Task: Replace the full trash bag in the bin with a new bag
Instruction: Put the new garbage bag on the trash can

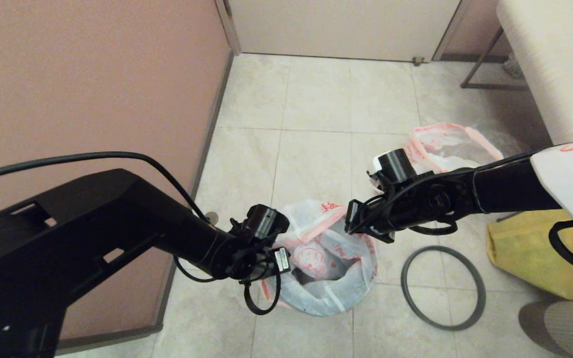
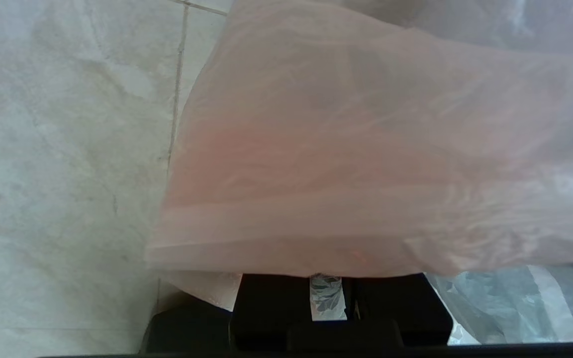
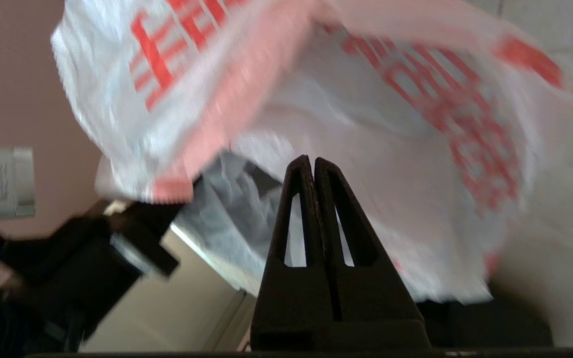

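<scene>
The new bag (image 1: pixel 338 248), limp white film with a pink rim and red printing, is spread open over the bin on the floor. The bin is almost wholly wrapped; its dark inside shows within the opening. My left gripper (image 1: pixel 281 266) is at the bag's left rim, jaws closed on film, with the pink rim (image 2: pixel 366 164) draped over the fingers. My right gripper (image 3: pixel 313 159) is shut at the bag's raised far rim (image 1: pixel 329 208); no film shows between its fingers. The full trash bag (image 1: pixel 448 144) lies on the floor behind the right arm.
The grey hoop (image 1: pixel 443 287) lies flat on the tiles right of the bin. A yellow bag (image 1: pixel 525 253) sits at the right edge, under my right arm. A pink-brown wall (image 1: pixel 92 99) runs close along the left. A bench (image 1: pixel 555 59) stands at the back right.
</scene>
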